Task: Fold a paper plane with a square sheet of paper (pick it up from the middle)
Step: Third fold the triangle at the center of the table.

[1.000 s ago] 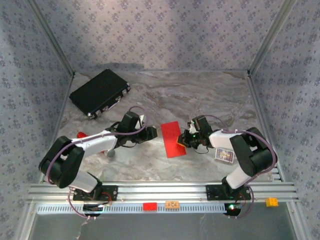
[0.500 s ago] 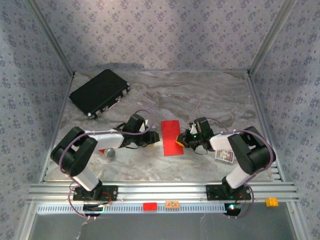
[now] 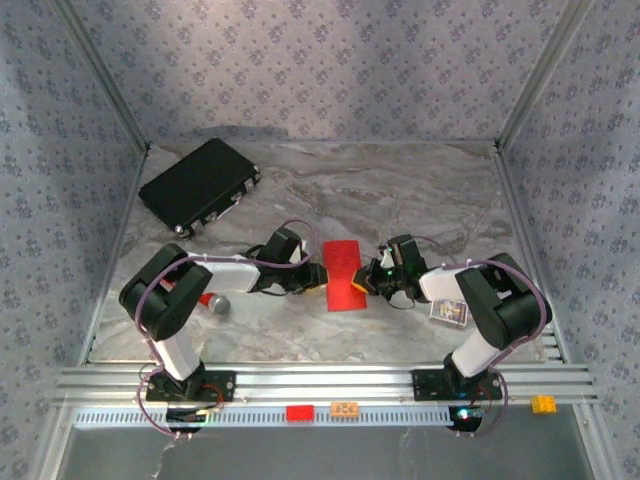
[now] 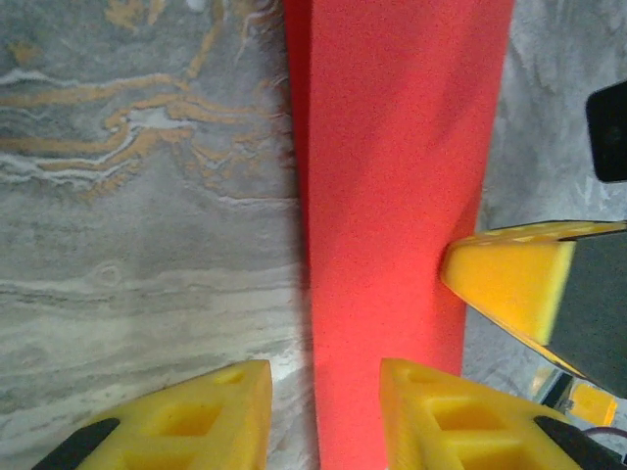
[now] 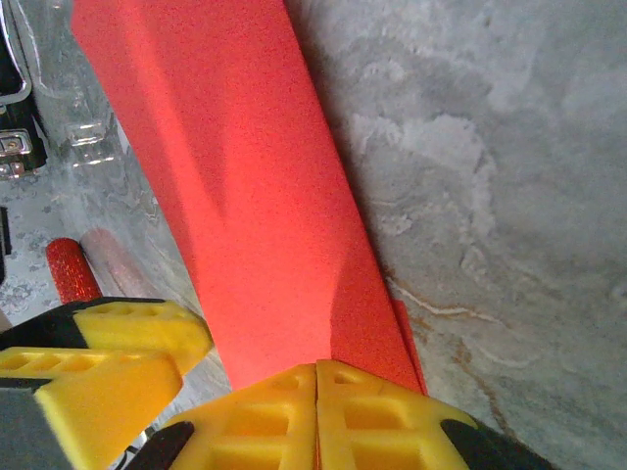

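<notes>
A black case (image 3: pixel 200 185) is seen at the far left of the table (image 3: pixel 420 190). The left hand (image 3: pixel 316 277) is held narrowly parted astride the left edge of the red paper sheet (image 3: pixel 342 272), which is folded into a strip at mid-table. The sheet's right edge is pinched by the closed right hand (image 3: pixel 372 283).

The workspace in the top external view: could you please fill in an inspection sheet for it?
Surface: marbled table, bare around the paper.
Job's things: square sheet of paper, red, folded to a narrow rectangle, between the two tools.
Clutter: black case far left; round grey object left of the paper; small card to its right; red block at the front.
Tools: left tool open, astride the paper's edge; right tool shut on the paper.
Cables: purple cables looping along both arms.
Surroundings: patterned walls, metal frame.
</notes>
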`<state>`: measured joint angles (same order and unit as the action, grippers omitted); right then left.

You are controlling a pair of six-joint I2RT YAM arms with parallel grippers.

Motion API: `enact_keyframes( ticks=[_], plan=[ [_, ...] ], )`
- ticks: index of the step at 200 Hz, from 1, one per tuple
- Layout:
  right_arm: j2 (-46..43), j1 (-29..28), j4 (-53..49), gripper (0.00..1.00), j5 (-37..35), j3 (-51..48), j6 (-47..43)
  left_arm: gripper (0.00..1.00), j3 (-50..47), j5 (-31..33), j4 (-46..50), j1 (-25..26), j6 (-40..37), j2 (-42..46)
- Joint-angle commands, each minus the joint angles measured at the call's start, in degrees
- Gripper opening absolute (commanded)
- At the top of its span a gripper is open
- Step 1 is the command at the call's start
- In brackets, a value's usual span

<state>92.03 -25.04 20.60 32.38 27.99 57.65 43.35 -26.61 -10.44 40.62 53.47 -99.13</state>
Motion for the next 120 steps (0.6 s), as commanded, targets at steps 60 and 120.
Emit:
enact_keyframes(
  ticks=[60,120],
  plan=[
    [1.7,-0.3,-3.9,0.1,-2.8,-1.8,0.7,0.31,3.0,-2.9,-1.7,1.1,1.2,-3.3],
    [1.5,-0.1,-3.9,0.1,-2.8,-2.0,0.7,0.31,3.4,-3.4,-2.4,1.3,1.4,-3.9]
  ],
)
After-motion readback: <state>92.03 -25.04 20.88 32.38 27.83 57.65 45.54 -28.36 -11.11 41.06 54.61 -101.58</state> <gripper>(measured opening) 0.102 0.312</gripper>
